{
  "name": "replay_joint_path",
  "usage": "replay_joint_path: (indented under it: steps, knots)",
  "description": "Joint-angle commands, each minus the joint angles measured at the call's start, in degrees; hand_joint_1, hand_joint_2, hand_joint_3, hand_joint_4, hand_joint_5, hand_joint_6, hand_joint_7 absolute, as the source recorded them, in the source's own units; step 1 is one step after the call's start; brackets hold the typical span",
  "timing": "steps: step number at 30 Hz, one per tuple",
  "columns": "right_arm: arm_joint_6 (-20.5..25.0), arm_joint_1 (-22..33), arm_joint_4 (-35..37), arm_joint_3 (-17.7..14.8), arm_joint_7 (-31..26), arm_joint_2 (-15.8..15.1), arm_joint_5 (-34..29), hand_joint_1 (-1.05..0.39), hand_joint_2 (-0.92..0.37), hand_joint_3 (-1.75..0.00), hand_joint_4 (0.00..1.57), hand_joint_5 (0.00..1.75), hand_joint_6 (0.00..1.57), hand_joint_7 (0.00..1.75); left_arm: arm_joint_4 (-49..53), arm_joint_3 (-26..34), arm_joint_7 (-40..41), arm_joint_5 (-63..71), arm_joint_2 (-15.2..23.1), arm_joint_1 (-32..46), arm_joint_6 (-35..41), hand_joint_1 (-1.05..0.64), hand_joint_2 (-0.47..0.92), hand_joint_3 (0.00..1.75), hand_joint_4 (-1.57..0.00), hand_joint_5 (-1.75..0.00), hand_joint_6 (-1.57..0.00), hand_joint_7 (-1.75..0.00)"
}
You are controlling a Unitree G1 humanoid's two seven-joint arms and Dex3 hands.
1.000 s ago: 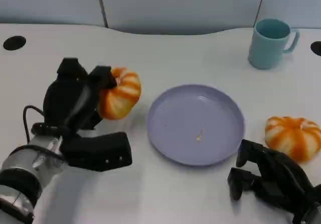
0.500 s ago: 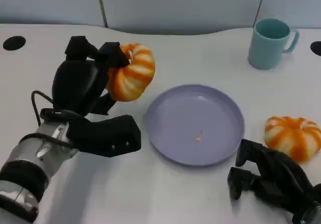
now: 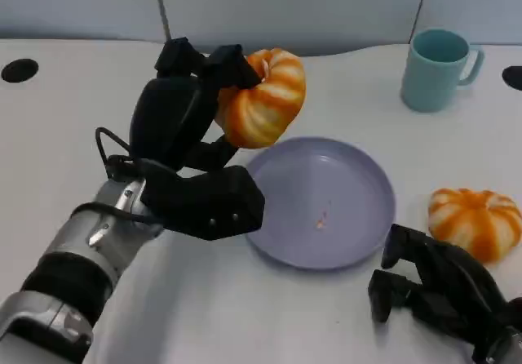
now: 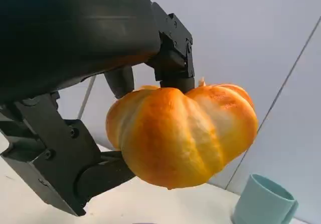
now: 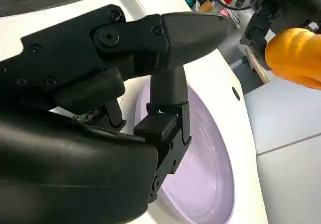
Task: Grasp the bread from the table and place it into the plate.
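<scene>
Your left hand [image 3: 183,131], gripping the orange-and-white ridged bread roll [image 3: 263,99], has lifted and carried it to the far-left rim of the round lavender plate [image 3: 326,203], so release comes soon, while your right hand [image 3: 436,290] rests empty with fingers loosely curled.

Left hand [image 4: 100,83] grips bread [image 4: 181,133], apparently lifted off table; teal cup [image 4: 262,203] beyond.

no readable text, no labels, no brand marks, no numbers or signs on anything in view
</scene>
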Motion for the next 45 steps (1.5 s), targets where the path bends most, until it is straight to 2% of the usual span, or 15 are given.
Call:
replay_joint_path:
  steps: [1, 2, 4, 7, 10, 11, 12, 15, 24, 32, 41, 42, 43, 45]
  knots:
    - [0.47, 1.36, 1.67, 0.03, 0.08, -0.44, -0.85, -0.52, -0.92, -0.34, 0.73, 1.75, 0.66, 1.53, -2.31, -0.97, -3.74, 0.86, -0.96, -3.56, -0.20, -0.17, 0.40, 1.36, -0.92, -1.75, -0.68, -1.75]
    - [0.64, 1.34, 1.76, -0.12, 0.06, -0.34, -0.61, -0.51, -0.92, -0.34, 0.72, 1.75, 0.66, 1.54, -1.38, -1.64, -5.03, 0.98, -1.56, -4.48, -1.03, -0.18, 0.36, 1.44, -0.94, -1.75, -0.72, -1.75]
    - [0.83, 1.32, 1.86, -0.28, 0.02, -0.22, -0.35, -0.51, -0.92, -0.33, 0.72, 1.75, 0.65, 1.54, -0.13, -2.38, -6.55, 1.04, -2.23, -5.58, -2.10, -0.19, 0.34, 1.48, -0.96, -1.75, -0.77, -1.75]
    - [0.91, 1.40, 1.51, -0.17, -0.50, 0.01, -0.55, -0.51, -0.92, -0.32, 0.72, 1.75, 0.65, 1.53, 1.76, -2.93, -11.82, -0.56, -3.29, -6.74, -2.75, -0.24, 0.40, 1.51, -0.99, -1.75, -0.81, -1.75]
    - [1.01, 1.43, 1.38, -0.22, -0.59, 0.09, -0.58, -0.51, -0.92, -0.31, 0.72, 1.75, 0.65, 1.53, 2.30, -2.52, -13.32, -0.82, -3.63, -7.00, -3.07, -0.26, 0.42, 1.50, -1.00, -1.75, -0.83, -1.75]
    - [1.08, 1.50, 1.34, -0.19, -0.52, 0.21, -0.51, -0.51, -0.92, -0.31, 0.72, 1.75, 0.65, 1.53, 3.74, -2.85, -17.38, -1.83, -3.97, -7.50, -3.80, -0.26, 0.42, 1.50, -1.00, -1.75, -0.83, -1.75]
    - [1.26, 1.56, 1.25, -0.15, -0.55, 0.29, -0.48, -0.49, -0.92, -0.32, 0.72, 1.75, 0.65, 1.54, 5.07, -3.17, -21.00, -2.65, -4.31, -7.96, -4.25, -0.23, 0.36, 1.54, -1.00, -1.75, -0.86, -1.75]
    - [1.58, 1.65, 1.06, -0.12, -0.65, 0.37, -0.48, -0.49, -0.92, -0.32, 0.73, 1.75, 0.65, 1.54, 6.83, -3.15, -25.79, -3.75, -4.77, -8.63, -4.96, -0.22, 0.31, 1.59, -1.00, -1.75, -0.88, -1.75]
    - [1.93, 2.15, 0.15, 0.20, -1.24, 0.66, -0.87, -0.49, -0.92, -0.31, 0.75, 1.75, 0.67, 1.54, 11.33, -5.60, -25.74, -0.63, -6.66, -10.43, -6.76, -0.30, 0.32, 1.64, -1.07, -1.75, -0.93, -1.75]
    - [1.85, 2.17, 0.14, 0.27, -1.35, 0.64, -0.96, -0.49, -0.92, -0.31, 0.75, 1.75, 0.67, 1.55, 12.15, -5.34, -25.42, 0.04, -6.88, -10.72, -7.16, -0.31, 0.31, 1.66, -1.09, -1.75, -0.94, -1.75]
    - [2.72, 2.42, -0.53, -0.07, -0.87, 0.88, -0.22, -0.48, -0.92, -0.32, 0.75, 1.75, 0.64, 1.57, 12.14, -9.10, -24.98, 5.49, -5.53, -10.85, -3.82, -0.30, 0.36, 1.54, -1.09, -1.75, -0.90, -1.75]
    - [2.79, 2.33, -0.35, -0.12, -0.52, 0.87, -0.05, -0.48, -0.92, -0.31, 0.75, 1.75, 0.64, 1.58, 12.00, -9.57, -25.73, 6.10, -5.35, -10.97, -2.48, -0.34, 0.51, 1.15, -0.80, -1.47, -0.69, -1.23]
    - [2.88, 2.25, -0.23, -0.17, -0.28, 0.86, 0.07, -0.48, -0.92, -0.32, 0.75, 1.75, 0.64, 1.58, 11.86, -9.82, -26.34, 6.32, -5.26, -11.03, -1.50, -0.36, 0.61, 0.89, -0.67, -1.33, -0.62, -0.94]
    - [2.48, 2.22, -0.02, -0.21, 0.07, 0.89, 0.09, -0.48, -0.92, -0.32, 0.75, 1.75, 0.64, 1.59, 11.41, -10.45, -27.60, 6.81, -5.15, -11.21, 0.67, -0.38, 0.72, 0.64, -0.52, -1.19, -0.52, -0.65]
